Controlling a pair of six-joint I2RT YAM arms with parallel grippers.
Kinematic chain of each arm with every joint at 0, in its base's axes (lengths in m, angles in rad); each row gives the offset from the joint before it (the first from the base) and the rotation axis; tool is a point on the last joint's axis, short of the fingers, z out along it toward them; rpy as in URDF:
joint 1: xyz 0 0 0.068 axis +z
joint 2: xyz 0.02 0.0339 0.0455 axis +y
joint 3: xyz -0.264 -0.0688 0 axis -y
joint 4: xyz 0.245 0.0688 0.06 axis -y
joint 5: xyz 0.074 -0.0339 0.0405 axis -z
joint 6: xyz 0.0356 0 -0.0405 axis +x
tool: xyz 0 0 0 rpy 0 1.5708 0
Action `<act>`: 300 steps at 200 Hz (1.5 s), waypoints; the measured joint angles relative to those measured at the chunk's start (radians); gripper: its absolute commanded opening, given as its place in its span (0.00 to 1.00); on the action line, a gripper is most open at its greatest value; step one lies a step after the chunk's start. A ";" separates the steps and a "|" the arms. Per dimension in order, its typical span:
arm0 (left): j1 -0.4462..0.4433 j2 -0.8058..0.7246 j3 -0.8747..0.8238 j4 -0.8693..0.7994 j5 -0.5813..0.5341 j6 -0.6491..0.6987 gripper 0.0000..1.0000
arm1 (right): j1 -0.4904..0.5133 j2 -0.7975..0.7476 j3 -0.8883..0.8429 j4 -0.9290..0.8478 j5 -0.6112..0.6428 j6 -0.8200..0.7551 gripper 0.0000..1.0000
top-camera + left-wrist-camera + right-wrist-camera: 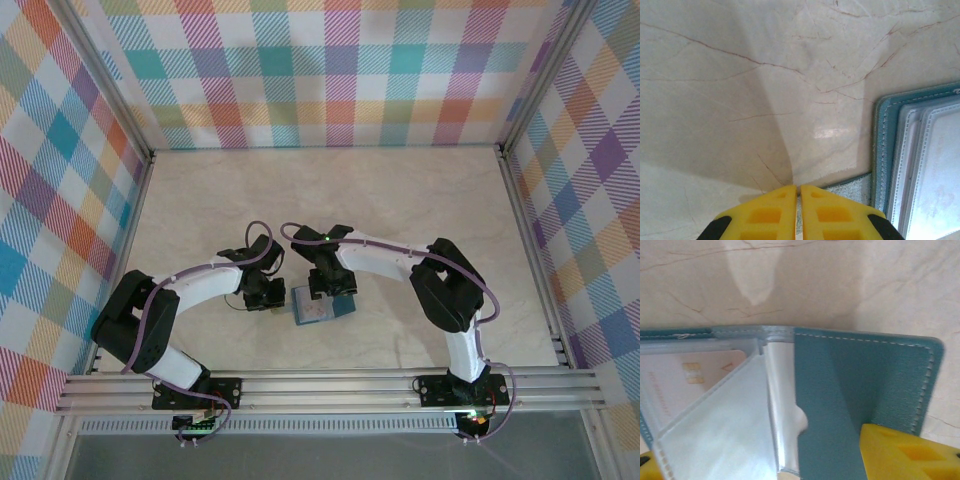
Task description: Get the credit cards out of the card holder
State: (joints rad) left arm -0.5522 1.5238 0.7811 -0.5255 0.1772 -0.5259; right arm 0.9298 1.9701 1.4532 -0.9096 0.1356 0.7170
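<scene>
plaid walls (pixel 330 70) box in three sides, loud checks all round. the table (pixel 420 200) is pale marble-look w/ thin brown veins. left arm (pixel 200 288) curls in from its base at the near edge and right arm (pixel 390 255) does the same from the other side. both are white w/ black joints & purple cable, wrists nearly meeting near the ctr of the table's near half.

card holder (pixel 322 308) lies flat there, btwn & under the two wrists, a bit in from the rail. it's teal outside, grey-blue inside. seen from the right wrist, the card holder (pixel 860 385) is open: one teal flap w/ pale stitching spread to the right, clear pocket leaves fanned up on the left.

right gripper (pixel 765 467) sits over it w/ jaws spread wide. one yellow finger (pixel 900 455) is at the flap's near corner, the other barely peeks in at the far left edge. nothing pinched.

left gripper (pixel 799 210) is down at the table just beside the holder's corner, yellow fingers pressed together, nothing seen btwn them.

one credit card (pixel 685 380) sits inside a clear pocket on the left half, pinkish-white w/ a gold chip showing.
</scene>
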 measured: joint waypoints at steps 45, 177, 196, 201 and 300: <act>0.000 0.000 0.002 -0.021 0.001 0.001 0.11 | -0.027 -0.033 -0.069 0.000 0.033 0.000 0.62; -0.113 0.009 0.143 -0.043 0.048 -0.039 0.11 | -0.046 -0.143 -0.279 0.148 -0.120 0.019 0.49; -0.116 0.049 0.151 -0.035 0.057 -0.043 0.11 | -0.046 -0.162 -0.281 0.150 -0.121 0.026 0.51; -0.116 0.059 0.152 -0.029 0.058 -0.043 0.11 | -0.046 -0.168 -0.281 0.150 -0.121 0.027 0.52; -0.116 0.125 0.151 -0.009 0.065 -0.042 0.11 | -0.046 -0.272 -0.280 0.122 -0.127 0.028 0.48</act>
State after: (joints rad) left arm -0.6682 1.6485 0.9318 -0.5346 0.2424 -0.5682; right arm 0.8841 1.6978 1.1728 -0.7879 0.0086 0.7448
